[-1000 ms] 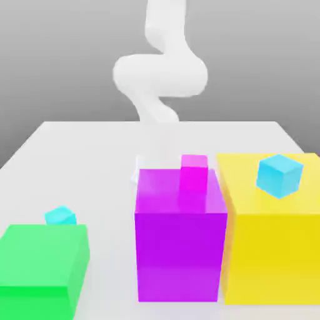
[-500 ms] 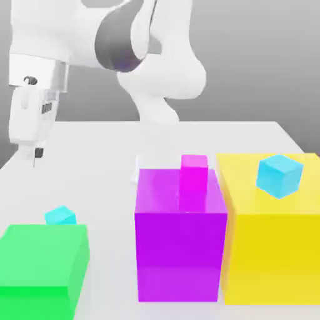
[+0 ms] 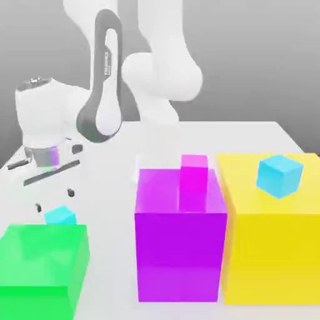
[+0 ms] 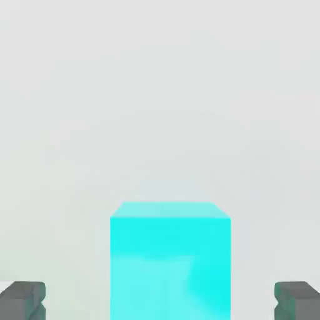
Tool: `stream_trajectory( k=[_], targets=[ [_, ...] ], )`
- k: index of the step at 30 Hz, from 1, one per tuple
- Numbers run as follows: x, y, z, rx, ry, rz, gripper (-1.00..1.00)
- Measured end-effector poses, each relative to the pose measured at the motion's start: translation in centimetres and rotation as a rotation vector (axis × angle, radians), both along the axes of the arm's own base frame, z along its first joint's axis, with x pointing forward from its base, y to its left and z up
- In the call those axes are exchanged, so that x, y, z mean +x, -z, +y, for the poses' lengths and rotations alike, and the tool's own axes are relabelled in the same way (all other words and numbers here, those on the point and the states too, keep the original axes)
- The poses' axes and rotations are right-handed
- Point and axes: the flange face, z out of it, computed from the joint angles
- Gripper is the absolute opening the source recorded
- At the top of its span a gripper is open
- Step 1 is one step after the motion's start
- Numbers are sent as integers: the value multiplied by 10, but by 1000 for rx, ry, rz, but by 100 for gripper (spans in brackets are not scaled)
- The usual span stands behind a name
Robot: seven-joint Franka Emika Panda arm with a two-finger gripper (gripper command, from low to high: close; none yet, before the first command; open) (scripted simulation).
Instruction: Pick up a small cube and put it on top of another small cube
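The small turquoise cube (image 3: 60,216) rests on the white table just behind the big green block (image 3: 44,265). My gripper (image 3: 55,200) hangs directly over it, open, its dark fingertips (image 3: 70,192) a little above the cube's top and spread to either side. In the hand view the cube (image 4: 170,259) sits centred between the two grey fingertips (image 4: 22,301), with wide gaps on both sides and nothing held. A small sky-blue cube (image 3: 279,175) lies tilted on the big yellow block (image 3: 275,250). A small magenta cube (image 3: 194,172) stands on the big purple block (image 3: 180,250).
The three big blocks stand in a row along the front, green at the exterior view's left, purple in the middle, yellow at the right. The white arm (image 3: 156,69) rises from the back of the table (image 3: 237,134).
The arm has swung down into view. The hand moved from high at the exterior view's left to just above the turquoise cube and turned. No cube has moved.
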Motion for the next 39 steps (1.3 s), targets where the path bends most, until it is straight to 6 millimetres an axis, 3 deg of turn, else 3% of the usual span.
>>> stream_trajectory(
  k=[3, 4, 11, 18, 19, 22, 26, 31, 35, 39],
  targets=[
    [0, 26, 1, 0, 0, 1, 0],
    [-1, 32, 2, 1, 0, 1, -100],
    [-1, 32, 2, -1, 0, -1, -100],
    [0, -22, 2, -1, 0, -1, -100],
    [4, -31, 2, 0, -19, -2, -100],
    [41, -63, 22, 4, -186, -10, -100],
    [89, -112, 63, 8, -437, -19, -100],
    [130, -178, 135, 12, -768, -26, -100],
    [142, -231, 206, 11, -1039, -24, -100],
    [132, -282, 284, 6, -1316, -11, -100]
  ],
)
